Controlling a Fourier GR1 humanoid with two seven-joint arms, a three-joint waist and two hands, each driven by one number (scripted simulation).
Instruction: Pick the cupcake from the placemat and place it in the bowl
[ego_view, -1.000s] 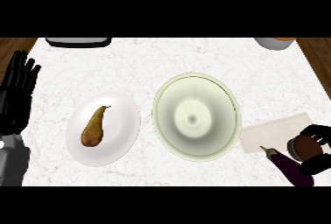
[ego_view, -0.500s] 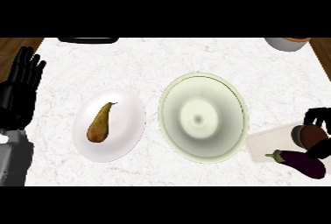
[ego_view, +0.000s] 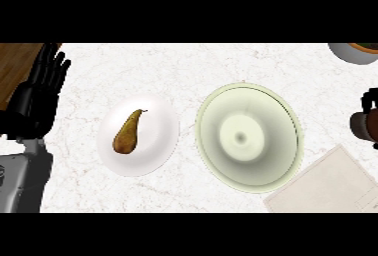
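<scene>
Since the earlier frames, our right hand (ego_view: 367, 107) has lifted off the placemat with the brown cupcake (ego_view: 365, 126) and now sits at the view's right edge, level with the bowl; the purple eggplant seen before has slipped out of view.

Nearest us, the pale beige rectangular placemat (ego_view: 328, 187) lies bare at the lower right, its corner just beside the bowl's rim. We see our right hand's dark fingers curled round the cupcake, both cut off by the frame edge.

Left of them sits the wide, pale green round bowl (ego_view: 249, 172), apart from the cupcake, with white marble surface (ego_view: 192, 65) between. Further left, a white oval plate (ego_view: 159, 152) carries a brown pear (ego_view: 127, 134).

Our left hand (ego_view: 38, 97) rests open, fingers up, at the left edge. A grey-rimmed dish (ego_view: 353, 52) shows at the far right corner.
</scene>
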